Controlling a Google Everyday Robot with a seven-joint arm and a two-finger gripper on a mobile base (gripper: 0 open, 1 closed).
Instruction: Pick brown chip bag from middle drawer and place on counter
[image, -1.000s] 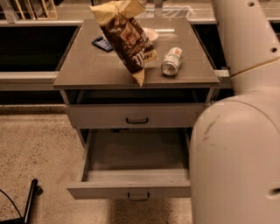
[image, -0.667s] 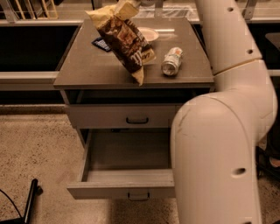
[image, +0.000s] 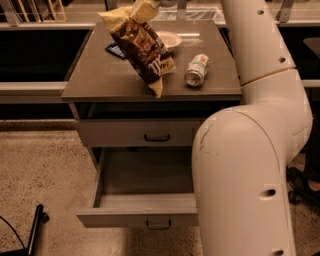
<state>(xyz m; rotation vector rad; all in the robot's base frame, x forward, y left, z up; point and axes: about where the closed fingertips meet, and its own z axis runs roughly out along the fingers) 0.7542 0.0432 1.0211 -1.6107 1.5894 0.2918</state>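
Note:
The brown chip bag (image: 144, 47) hangs tilted over the counter (image: 100, 75), its yellow-tan top end at the frame's top edge and its lower tip near the counter's front edge. My gripper (image: 156, 2) is at the very top edge, mostly cut off, opening at the bag's top end. The middle drawer (image: 142, 212) is pulled open below, and the part of its inside that shows is bare. My large white arm (image: 250, 150) covers the drawer's right part.
A silver can (image: 196, 70) lies on its side on the counter right of the bag. A white plate (image: 167, 38) and a small dark blue packet (image: 116, 50) lie behind it. The upper drawer front (image: 140, 132) is closed. A dark object (image: 35, 227) lies on the floor at the lower left.
My arm's bulk has swung left and covers more of the right side. The bag stays over the counter, barely shifted.

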